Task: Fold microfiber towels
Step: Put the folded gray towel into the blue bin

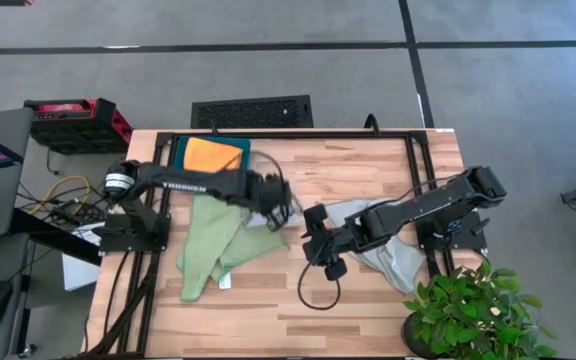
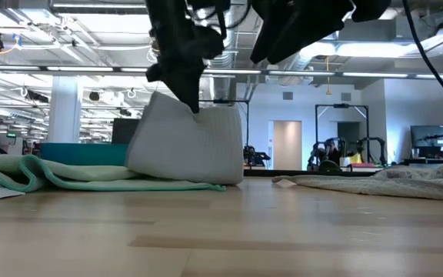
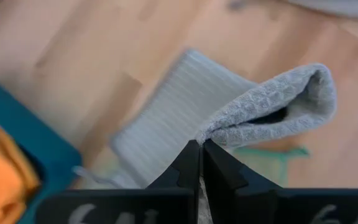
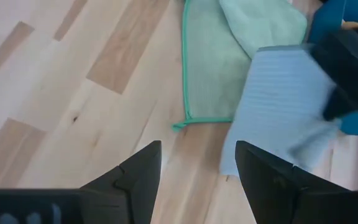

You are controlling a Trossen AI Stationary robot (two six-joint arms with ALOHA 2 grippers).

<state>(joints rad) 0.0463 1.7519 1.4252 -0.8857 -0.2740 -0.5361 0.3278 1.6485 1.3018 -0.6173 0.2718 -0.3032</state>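
Table (image 1: 368,170): light wood top, carrying all cloths and the tray; any cloth dragged past its edge is lost to the fold.
Second grey towel (image 1: 393,255): lies rumpled under the right arm, well apart from the lifted one (also visible as a flat heap in the low view (image 2: 383,181)). Risk: the right arm may snag it when moving in.
Green towel (image 1: 208,250): spread in loose folds on the table, partly beneath the lifted grey cloth. Risk: a low pass would drag its edge along and disturb it.
Teal tray (image 1: 180,152): at the far side of the table, holding the orange towel (image 1: 213,153). Risk: low; it lies clear of the work area.
Grey towel (image 2: 187,146): pinched at one upper edge and raised, lower part resting on the green towel (doubled over in the left wrist view (image 3: 272,102)). Risk: a thin edge grip may slip, and the cloth would collapse unfolded.
Left gripper (image 3: 201,152): fingers pressed fully together on the grey towel edge. Risk: only a small bite of fabric appears held.
Right gripper (image 4: 197,165): fingers spread wide, holding nothing, hovering just beside the grey towel. Risk: a mistimed closure could catch green cloth instead.
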